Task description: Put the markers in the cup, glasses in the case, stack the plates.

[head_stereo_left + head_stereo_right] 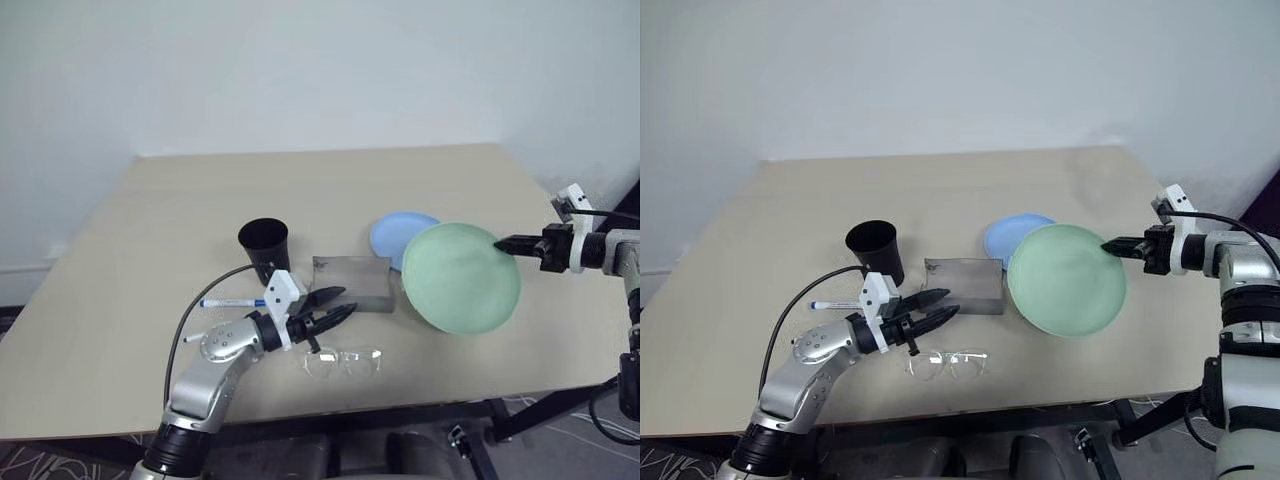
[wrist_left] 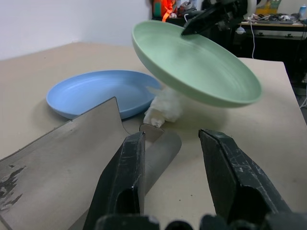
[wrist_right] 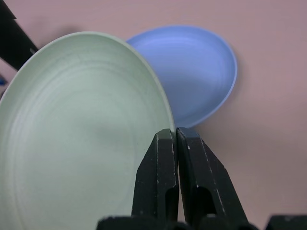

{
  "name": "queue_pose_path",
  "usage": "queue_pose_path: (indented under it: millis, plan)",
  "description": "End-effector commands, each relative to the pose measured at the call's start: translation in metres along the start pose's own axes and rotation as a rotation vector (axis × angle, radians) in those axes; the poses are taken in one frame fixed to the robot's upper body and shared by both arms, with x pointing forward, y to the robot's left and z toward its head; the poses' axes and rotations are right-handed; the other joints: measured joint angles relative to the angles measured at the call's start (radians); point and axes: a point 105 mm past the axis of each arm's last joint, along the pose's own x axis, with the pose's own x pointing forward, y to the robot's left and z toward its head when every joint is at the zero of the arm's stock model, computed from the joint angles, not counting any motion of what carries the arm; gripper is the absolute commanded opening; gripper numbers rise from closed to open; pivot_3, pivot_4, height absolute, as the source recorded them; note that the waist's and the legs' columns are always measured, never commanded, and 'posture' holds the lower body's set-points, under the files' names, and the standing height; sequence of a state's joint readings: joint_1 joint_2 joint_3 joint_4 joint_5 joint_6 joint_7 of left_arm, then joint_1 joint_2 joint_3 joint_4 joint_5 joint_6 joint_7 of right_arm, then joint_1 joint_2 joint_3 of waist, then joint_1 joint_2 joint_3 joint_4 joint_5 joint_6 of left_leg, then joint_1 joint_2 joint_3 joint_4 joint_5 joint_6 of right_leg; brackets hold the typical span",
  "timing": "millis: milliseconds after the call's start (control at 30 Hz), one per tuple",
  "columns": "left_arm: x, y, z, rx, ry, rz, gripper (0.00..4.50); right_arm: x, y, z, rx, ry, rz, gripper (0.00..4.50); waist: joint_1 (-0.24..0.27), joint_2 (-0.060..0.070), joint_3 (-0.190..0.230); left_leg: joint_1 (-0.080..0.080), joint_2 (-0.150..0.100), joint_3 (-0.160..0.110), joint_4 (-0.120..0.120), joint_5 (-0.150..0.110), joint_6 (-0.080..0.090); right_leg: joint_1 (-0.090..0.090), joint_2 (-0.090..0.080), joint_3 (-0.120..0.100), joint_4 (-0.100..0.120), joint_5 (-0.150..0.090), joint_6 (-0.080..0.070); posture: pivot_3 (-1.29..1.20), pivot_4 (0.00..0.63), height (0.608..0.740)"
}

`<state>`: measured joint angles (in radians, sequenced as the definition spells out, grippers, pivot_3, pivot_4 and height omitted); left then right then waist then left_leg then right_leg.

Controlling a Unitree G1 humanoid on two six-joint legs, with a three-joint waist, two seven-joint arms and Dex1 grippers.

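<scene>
Plates are the step in hand, as I judge it: my right gripper (image 1: 503,243) is pinched shut on the rim of the pale green plate (image 1: 460,277), which hangs tilted in the air, one edge low near the worktop (image 1: 150,200), beside and partly over the light blue plate (image 1: 398,234) lying flat. I take the tilt to come from the one-sided rim hold. A crumpled white tissue (image 2: 164,106) sits between the blue plate and the raised one, so I'd watch it when lowering. The right arm reaches in from the side, pointing inward and slightly down. My left gripper (image 1: 335,306) hovers level with its fingers apart and empty, above the glasses (image 1: 343,361), next to the grey case (image 1: 352,281). One marker (image 1: 232,301) lies near the black cup (image 1: 264,246), not yet inside.
</scene>
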<state>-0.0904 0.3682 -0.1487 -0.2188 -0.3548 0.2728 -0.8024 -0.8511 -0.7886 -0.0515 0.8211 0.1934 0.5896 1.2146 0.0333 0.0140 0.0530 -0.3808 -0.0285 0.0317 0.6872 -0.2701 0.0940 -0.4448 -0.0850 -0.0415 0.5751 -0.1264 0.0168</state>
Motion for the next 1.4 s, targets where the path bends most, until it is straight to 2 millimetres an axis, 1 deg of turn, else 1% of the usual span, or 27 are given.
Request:
queue_pose_path:
  millis: [33,167,300,433,567,700,800,833,867,967,1067,1133,1200,1267,1400]
  plan:
    - [0.003,0.0,0.011,0.037,-0.028,-0.016,1.81,0.003,-0.009,0.035,0.048,-0.104,-0.115,0.08,-0.004,0.0,0.0,0.0,0.0,0.002,-0.001,0.0,0.0,-0.001,-0.001,0.001,0.0,0.004,0.0,0.0,0.0,0.74]
    - [0.004,0.001,0.011,0.039,-0.028,-0.016,1.81,0.018,-0.011,0.046,0.08,-0.127,-0.167,0.08,-0.008,0.0,0.0,0.001,0.001,0.005,-0.001,0.0,-0.001,-0.001,0.0,0.001,0.0,0.005,-0.001,0.0,0.0,0.74]
    - [0.005,0.002,0.012,0.04,-0.03,-0.019,1.81,0.037,-0.01,0.049,0.075,-0.123,-0.202,0.08,-0.013,0.0,0.0,0.0,0.001,0.006,-0.002,-0.001,0.0,-0.002,0.0,0.002,0.0,0.005,-0.001,0.0,0.0,0.74]
    - [0.007,0.001,0.012,0.044,-0.031,-0.024,1.81,0.056,-0.012,0.051,0.076,-0.135,-0.287,0.08,-0.025,0.0,0.0,0.0,0.001,0.007,-0.002,-0.001,0.001,-0.002,0.0,0.003,-0.001,0.007,-0.001,0.0,0.0,0.74]
    - [0.008,0.002,0.014,0.051,-0.035,-0.019,1.81,0.065,-0.018,0.053,0.095,-0.177,-0.395,0.08,-0.03,0.0,0.0,0.001,0.001,0.007,-0.003,-0.001,0.001,-0.002,0.0,0.003,-0.001,0.007,-0.002,0.0,0.0,0.74]
    - [0.005,0.002,0.013,0.052,-0.033,-0.009,1.81,0.07,-0.02,0.054,0.111,-0.21,-0.438,0.08,-0.03,0.0,0.0,0.001,0.001,0.007,-0.004,-0.001,0.001,-0.002,0.0,0.004,-0.001,0.008,-0.002,0.0,0.0,0.74]
    - [0.004,0.001,0.012,0.051,-0.031,-0.004,1.81,0.073,-0.018,0.054,0.12,-0.225,-0.433,0.66,-0.035,0.0,0.0,0.002,0.001,0.007,-0.004,-0.001,0.002,-0.002,0.001,0.004,-0.001,0.008,-0.002,0.0,0.0,0.74]
    - [0.004,0.001,0.012,0.051,-0.03,-0.002,1.81,0.075,-0.016,0.054,0.115,-0.223,-0.424,0.94,-0.035,0.0,0.0,0.002,0.001,0.008,-0.004,0.0,0.003,-0.002,0.001,0.005,-0.001,0.008,-0.002,0.0,0.0,0.74]
    - [0.004,0.001,0.012,0.051,-0.03,-0.001,1.81,0.076,-0.015,0.054,0.107,-0.219,-0.414,1.33,-0.035,0.0,0.0,0.002,0.001,0.008,-0.004,0.001,0.005,-0.002,0.001,0.005,-0.001,0.008,-0.002,0.0,0.0,0.74]
    - [0.003,0.002,0.012,0.051,-0.029,0.003,1.81,0.076,-0.012,0.054,0.087,-0.21,-0.379,2.3,-0.035,0.0,0.0,0.002,0.001,0.008,-0.004,0.001,0.005,-0.001,0.001,0.005,-0.001,0.008,-0.002,0.0,0.0,0.74]
    - [0.003,0.002,0.012,0.053,-0.028,0.005,1.81,0.074,-0.009,0.054,0.053,-0.196,-0.33,2.3,-0.035,0.0,0.0,0.003,0.001,0.008,-0.004,0.001,0.005,-0.001,0.001,0.005,-0.001,0.008,-0.002,0.0,0.0,0.74]
    - [0.003,0.003,0.013,0.056,-0.028,0.008,1.81,0.073,-0.003,0.055,-0.013,-0.175,-0.259,2.3,-0.035,0.0,0.0,0.003,0.001,0.008,-0.004,0.001,0.005,-0.001,0.001,0.005,-0.001,0.008,-0.002,0.0,0.0,0.74]
    - [0.003,0.005,0.014,0.06,-0.029,0.009,1.81,0.071,0.013,0.048,-0.142,-0.116,-0.094,2.3,-0.035,0.0,0.0,0.003,0.001,0.008,-0.004,0.001,0.005,-0.001,0.001,0.005,-0.001,0.008,-0.002,0.0,0.0,0.74]
    - [0.003,0.007,0.014,0.062,-0.029,0.01,1.81,0.069,0.026,0.039,-0.207,-0.066,0.028,2.3,-0.035,0.001,0.0,0.003,0.001,0.008,-0.004,0.0,0.005,-0.001,0.001,0.005,0.0,0.008,-0.002,0.0,0.0,0.74]
    - [0.003,0.01,0.015,0.066,-0.028,0.011,1.81,0.064,0.04,0.023,-0.245,0.001,0.137,2.3,-0.035,0.001,0.0,0.003,0.001,0.008,-0.003,-0.001,0.006,-0.001,0.001,0.005,0.0,0.008,-0.002,0.0,0.0,0.74]
